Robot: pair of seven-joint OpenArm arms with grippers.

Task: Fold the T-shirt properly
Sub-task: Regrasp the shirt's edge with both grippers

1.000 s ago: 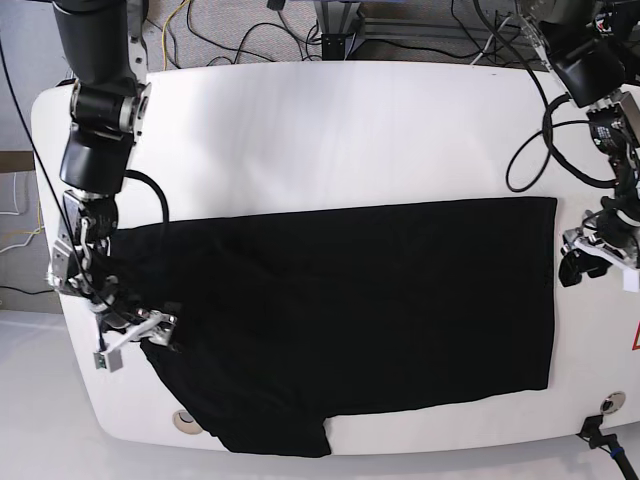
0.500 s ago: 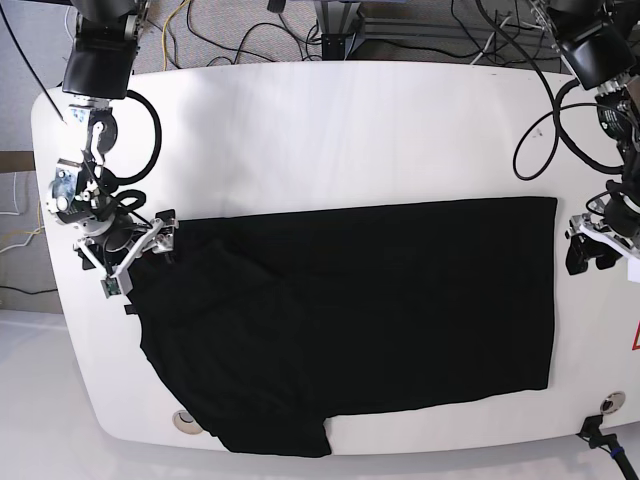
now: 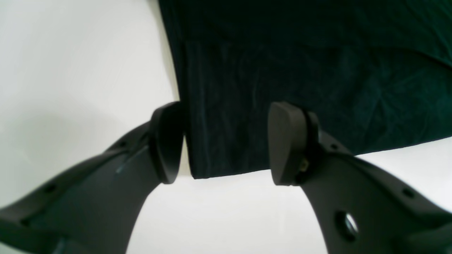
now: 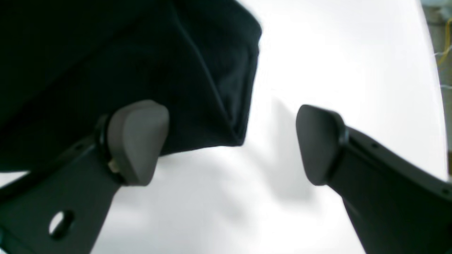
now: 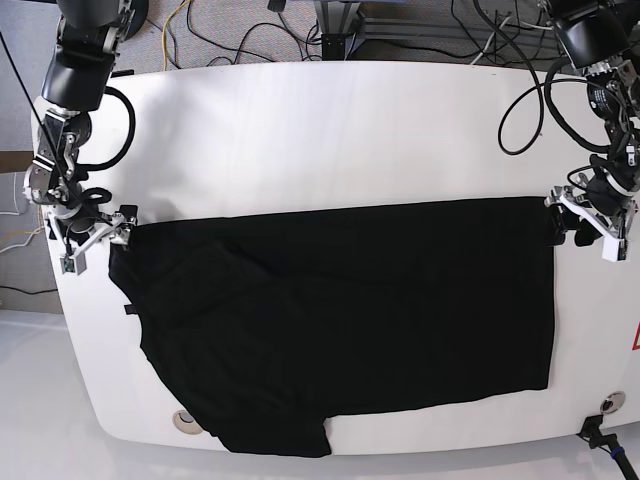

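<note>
Where T-shirt (image 5: pixel 350 310) corners lie, tools gaping

Matt black woven cloth T-shirt (image 5: pixel 350 320), faintly creased toward its 9 o'clock edge, on a smooth, semi-gloss white table (image 5: pixel 330 130), probably laminate; fingers (image 3: pixel 287 148) of the left gripper (image 3: pixel 226 143) in matt dark plastic.

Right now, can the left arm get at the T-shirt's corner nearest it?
Probably yes: the left gripper is open, its fingers straddling the T-shirt corner on the bare table, nothing between.
</note>
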